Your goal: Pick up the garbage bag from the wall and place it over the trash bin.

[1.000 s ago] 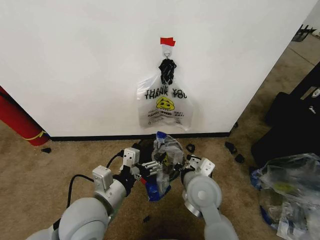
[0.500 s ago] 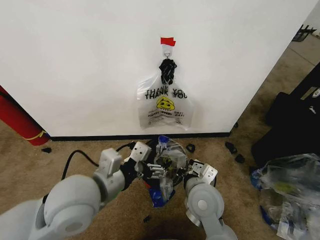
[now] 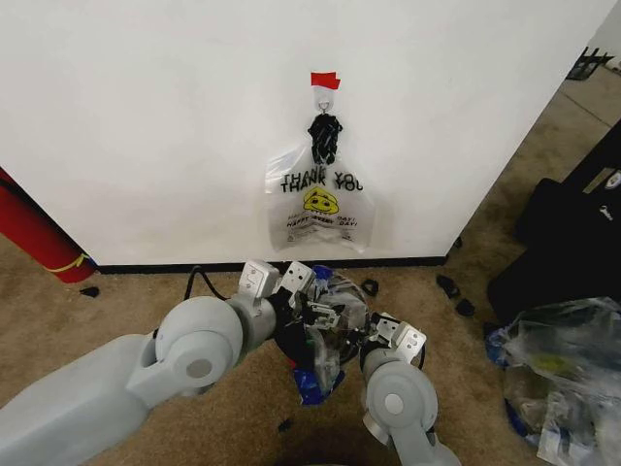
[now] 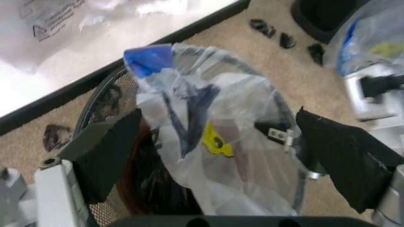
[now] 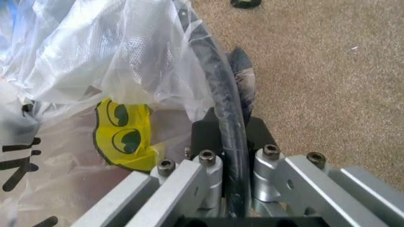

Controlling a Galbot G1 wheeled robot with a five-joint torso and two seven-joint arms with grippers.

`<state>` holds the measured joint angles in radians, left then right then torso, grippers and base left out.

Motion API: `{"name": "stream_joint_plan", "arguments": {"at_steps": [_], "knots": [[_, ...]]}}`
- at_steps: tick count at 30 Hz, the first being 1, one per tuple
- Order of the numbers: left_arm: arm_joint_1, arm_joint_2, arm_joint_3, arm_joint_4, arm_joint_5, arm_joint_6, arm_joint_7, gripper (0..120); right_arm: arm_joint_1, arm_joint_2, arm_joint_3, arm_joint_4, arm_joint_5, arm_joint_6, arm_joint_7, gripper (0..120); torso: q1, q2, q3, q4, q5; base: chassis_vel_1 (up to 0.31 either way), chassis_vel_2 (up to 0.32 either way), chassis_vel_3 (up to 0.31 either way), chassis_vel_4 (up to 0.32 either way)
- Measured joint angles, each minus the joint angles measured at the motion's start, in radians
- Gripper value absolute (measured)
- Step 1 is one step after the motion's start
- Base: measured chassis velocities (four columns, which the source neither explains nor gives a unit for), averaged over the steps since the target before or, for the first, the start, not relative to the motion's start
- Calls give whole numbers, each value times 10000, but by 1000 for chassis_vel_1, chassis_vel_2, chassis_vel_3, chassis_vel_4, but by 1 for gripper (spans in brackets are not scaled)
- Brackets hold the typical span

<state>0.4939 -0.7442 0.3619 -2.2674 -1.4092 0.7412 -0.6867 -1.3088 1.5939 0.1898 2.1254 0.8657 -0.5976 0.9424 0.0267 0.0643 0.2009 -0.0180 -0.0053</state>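
1. Bag [image 4: 215, 127] with the blue handle strip and yellow smiley lies crumpled over the mouth of the bin [image 4: 101, 101], on the carpet [image 3: 146, 291] just in front of the wall [image 3: 146, 116].
2. Part of its film spills inside the rim and part stands bunched above it; a blue strip sticks up on the wall side.
3. Left gripper [image 4: 218, 113] hovers over the bin with its jaws spread wide, one black finger [image 4: 107, 151] on each side of the bunched bag, gripping nothing.
4. Right gripper [image 5: 228, 127] is at the bin's other side, jaws closed tight on the black rim. Bag film lies against them, but I cannot tell whether any of it is pinched in.
5. On the wall above, a second smiley bag [image 3: 318, 199] hangs from a hook [image 3: 323, 97] under a strip of red tape [image 3: 325, 81].
6. A red cylinder [image 3: 34, 233] leans at the wall's left, well apart from the bin.
7. A clear plastic bundle [image 3: 558, 369] sits on the carpet far to the right.
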Motion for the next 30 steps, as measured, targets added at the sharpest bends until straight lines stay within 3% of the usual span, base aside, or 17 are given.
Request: {"name": "stream_joint_plan", "arguments": {"at_steps": [4, 8, 12, 15, 25, 27, 30], "knots": [[-41, -122, 128, 193, 93, -5, -53, 91, 7, -17, 1, -8, -6, 0, -17, 0, 0, 0, 0, 0, 0, 0, 0, 0, 0], [-82, -244, 326, 473, 196, -19, -198, 73, 7, -105, 42, -12, 9, 0, -58, 0, 0, 0, 0, 0, 0, 0, 0, 0, 0], [-80, -273, 392, 566, 208, -26, -200, 63, 6, -177, 98, -6, 31, 0, -73, 0, 0, 0, -1, 0, 0, 0, 0, 0, 0], [-114, -378, 512, 736, 218, -36, -240, 48, 1, -243, 138, 5, 81, -1, -103, 0, 0, 0, -1, 0, 0, 0, 0, 0, 0], [-176, -554, 676, 1032, 191, -100, -159, 16, -117, -309, 182, 33, 85, -8, -210, 0, 0, 0, -1, 0, -1, 0, 0, 0, 0], [-192, -609, 692, 1083, 193, -113, -157, 5, -113, -321, 198, 41, 85, -8, -210, 0, 0, 0, -1, -2, -1, 0, 0, 0, 0], [-205, -613, 705, 1088, 194, -129, -149, 0, -110, -323, 206, 45, 85, -8, -210, 0, -1, 0, -1, -1, 0, 0, 0, 0, 0]]}}
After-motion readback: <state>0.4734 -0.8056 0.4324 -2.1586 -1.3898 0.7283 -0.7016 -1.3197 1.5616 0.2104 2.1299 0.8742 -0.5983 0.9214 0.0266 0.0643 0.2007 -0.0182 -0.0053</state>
